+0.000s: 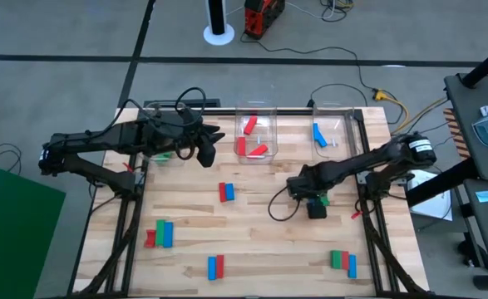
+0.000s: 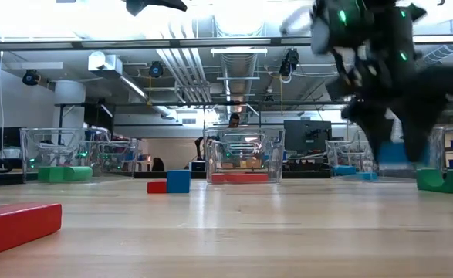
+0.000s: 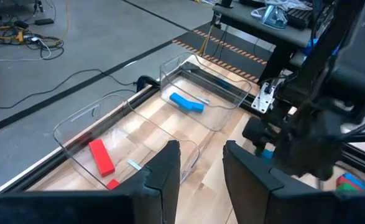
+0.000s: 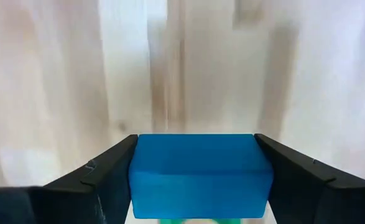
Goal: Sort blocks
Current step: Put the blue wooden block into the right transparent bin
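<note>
One blue block (image 4: 201, 175) is clamped in the right gripper (image 4: 201, 180), which should carry it level toward the bin (image 1: 335, 133) at 1 o'clock, while the left gripper (image 3: 201, 171) waits open.

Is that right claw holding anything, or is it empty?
Holding. The right claw is shut on a blue block, which sits squeezed between its two dark fingers.

Three clear bins (image 1: 255, 133) line the wooden table's (image 1: 268, 241) far edge.
</note>
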Controlling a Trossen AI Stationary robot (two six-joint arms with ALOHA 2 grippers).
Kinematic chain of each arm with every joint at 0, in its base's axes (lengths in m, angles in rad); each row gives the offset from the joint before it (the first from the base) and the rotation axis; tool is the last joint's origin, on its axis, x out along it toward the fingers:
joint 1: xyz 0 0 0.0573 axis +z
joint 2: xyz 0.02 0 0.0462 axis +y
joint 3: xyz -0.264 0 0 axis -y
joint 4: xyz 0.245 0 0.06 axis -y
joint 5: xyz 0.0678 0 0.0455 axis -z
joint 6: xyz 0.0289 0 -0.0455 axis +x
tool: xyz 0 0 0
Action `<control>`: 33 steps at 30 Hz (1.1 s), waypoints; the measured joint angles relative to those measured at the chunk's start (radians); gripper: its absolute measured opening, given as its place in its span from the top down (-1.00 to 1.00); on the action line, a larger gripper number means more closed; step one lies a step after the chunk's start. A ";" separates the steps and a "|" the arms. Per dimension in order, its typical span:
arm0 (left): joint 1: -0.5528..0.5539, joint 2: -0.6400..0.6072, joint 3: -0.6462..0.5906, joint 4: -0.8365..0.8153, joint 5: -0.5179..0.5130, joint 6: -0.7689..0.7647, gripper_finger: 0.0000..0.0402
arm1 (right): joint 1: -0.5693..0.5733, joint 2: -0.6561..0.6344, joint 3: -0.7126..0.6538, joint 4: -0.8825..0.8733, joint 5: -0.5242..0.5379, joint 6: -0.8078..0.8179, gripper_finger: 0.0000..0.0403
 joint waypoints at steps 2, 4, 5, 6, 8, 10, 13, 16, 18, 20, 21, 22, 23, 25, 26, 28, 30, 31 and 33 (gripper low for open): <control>0.000 0.000 0.000 0.000 0.000 0.003 0.50 | -0.005 -0.032 0.050 0.001 0.027 0.032 -0.38; 0.000 0.000 0.000 0.001 0.000 0.008 0.50 | -0.017 -0.068 0.095 0.009 0.091 0.081 -0.39; 0.000 0.000 0.000 0.001 0.000 0.010 0.50 | -0.029 -0.088 0.112 0.012 0.132 0.101 -0.38; 0.000 0.000 0.000 0.001 0.000 0.010 0.50 | -0.042 -0.108 0.127 0.020 0.180 0.125 -0.38; 0.000 0.000 0.000 0.004 0.000 0.010 0.50 | -0.078 -0.156 0.143 0.051 0.272 0.179 -0.38; 0.001 0.000 0.000 0.010 0.000 0.010 0.50 | -0.127 -0.212 0.144 0.093 0.348 0.240 -0.38; 0.001 0.000 0.000 0.014 0.000 0.010 0.50 | -0.240 -0.287 0.132 0.148 0.395 0.321 -0.39; 0.001 0.000 0.001 0.014 0.000 0.010 0.50 | -0.375 -0.343 0.111 0.194 0.398 0.379 -0.39; 0.001 0.000 0.005 0.014 0.000 0.010 0.50 | -0.464 -0.368 0.098 0.209 0.416 0.412 -0.39; 0.001 0.000 0.012 0.016 0.000 0.010 0.50 | -0.548 -0.383 0.084 0.208 0.446 0.445 -0.39; 0.001 0.000 0.014 0.018 0.000 0.011 0.50 | -0.588 -0.387 0.077 0.207 0.460 0.466 -0.39; 0.001 -0.001 0.015 0.020 0.000 0.010 0.50 | -0.625 -0.389 0.070 0.204 0.470 0.494 -0.39; 0.001 -0.001 0.016 0.020 0.000 0.010 0.50 | -0.658 -0.390 0.063 0.201 0.476 0.521 -0.39; 0.001 -0.001 0.016 0.019 0.000 0.010 0.50 | -0.723 -0.383 0.048 0.200 0.477 0.569 -0.39; 0.001 -0.001 0.016 0.019 0.000 0.010 0.50 | -0.751 -0.374 0.040 0.200 0.477 0.594 -0.39; 0.001 -0.001 0.016 0.019 0.000 0.006 0.50 | -0.792 -0.354 0.024 0.199 0.477 0.617 -0.39; 0.001 -0.001 0.016 0.018 0.000 -0.002 0.50 | -0.823 -0.333 0.015 0.200 0.476 0.619 -0.39; 0.001 -0.001 0.016 0.018 0.000 -0.005 0.50 | -0.834 -0.321 0.013 0.200 0.475 0.618 -0.41; 0.001 -0.001 0.016 0.018 0.000 -0.006 0.50 | -0.847 -0.296 0.011 0.200 0.475 0.618 -0.44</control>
